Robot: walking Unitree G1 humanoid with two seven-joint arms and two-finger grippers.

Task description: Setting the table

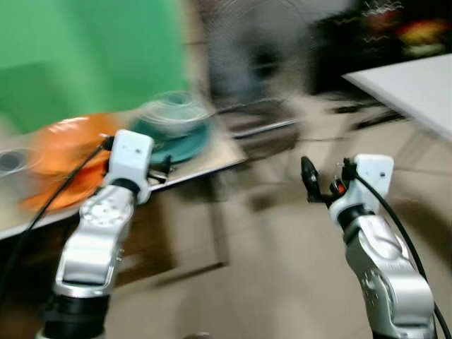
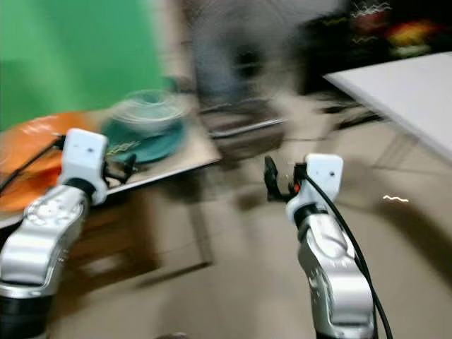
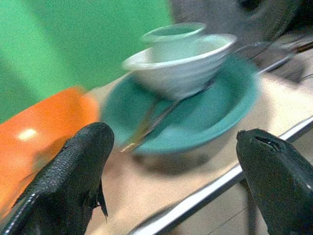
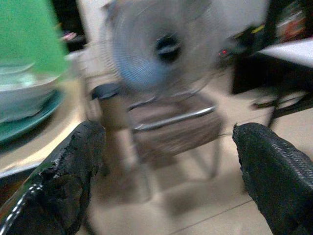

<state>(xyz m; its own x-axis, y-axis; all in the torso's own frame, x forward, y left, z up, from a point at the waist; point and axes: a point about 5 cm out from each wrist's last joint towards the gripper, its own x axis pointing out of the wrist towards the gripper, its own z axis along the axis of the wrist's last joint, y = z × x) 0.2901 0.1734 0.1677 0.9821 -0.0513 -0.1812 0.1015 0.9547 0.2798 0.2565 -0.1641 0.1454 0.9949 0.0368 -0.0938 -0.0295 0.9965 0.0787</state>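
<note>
At upper left, a white bowl (image 3: 181, 63) sits on a teal plate (image 3: 215, 117) beside an orange plate (image 1: 63, 159); left gripper (image 3: 176, 171) and right gripper (image 4: 168, 166) hover spread wide, empty.

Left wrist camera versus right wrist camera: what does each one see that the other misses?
The left wrist view alone shows the orange plate and chopsticks lying in the teal plate, under the white bowl. The right wrist view alone shows the white table. Both catch the teal plate, the bowl, and open black fingers.
</note>
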